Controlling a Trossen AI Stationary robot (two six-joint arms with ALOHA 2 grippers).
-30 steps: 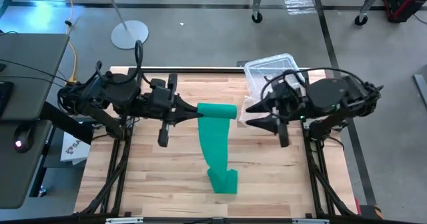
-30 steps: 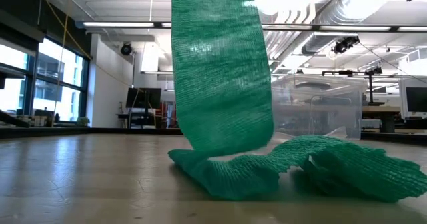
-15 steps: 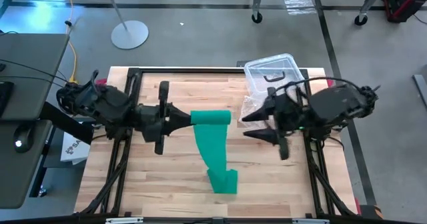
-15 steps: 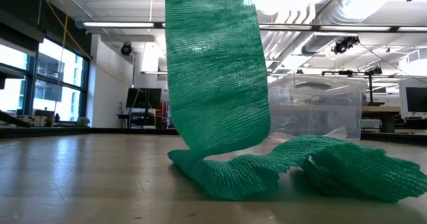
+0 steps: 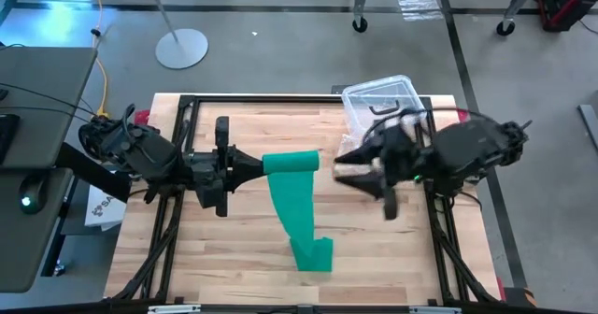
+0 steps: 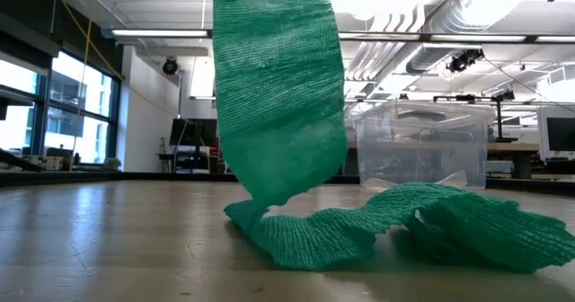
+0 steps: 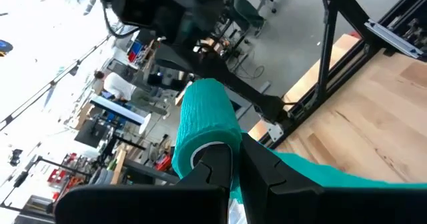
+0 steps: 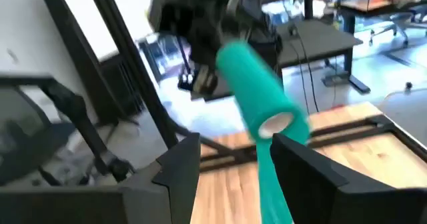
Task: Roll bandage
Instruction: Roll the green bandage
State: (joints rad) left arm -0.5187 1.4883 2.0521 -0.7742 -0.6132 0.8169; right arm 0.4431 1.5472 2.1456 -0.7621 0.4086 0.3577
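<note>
Half-rolled bandage point(image 5: 291, 163) held above the tabletop point(image 5: 224, 239), a green roll clamped at one end by the left gripper point(image 5: 254, 164), fingers point(image 7: 220, 167) pinched shut on its core. From the roll, a loose tail hangs down and ends in a crumpled heap point(image 6: 395, 226) on the wood near the front edge. Right gripper point(image 5: 344, 167) just beside the roll's free end, fingers point(image 8: 293, 161) parted, gripping nothing, roll end facing the gap. Clear plastic box point(image 5: 378, 99) behind it, at the back of the tabletop.

Risks from here, judged only from this pose:
- Roll supported at one end only — could telescope or slide off the fingers if turned fast.
- Hanging tail slack and already twisted near the bottom; likely to wind on skewed or folded, giving a cone rather than a neat cylinder.
- Heap on the wood may snag or drag as it lifts, tugging layers loose.
- Right fingers closing off-centre could crush the roll's end or push it sideways out of the left grip.
- Both arms close together — little room before contact.
</note>
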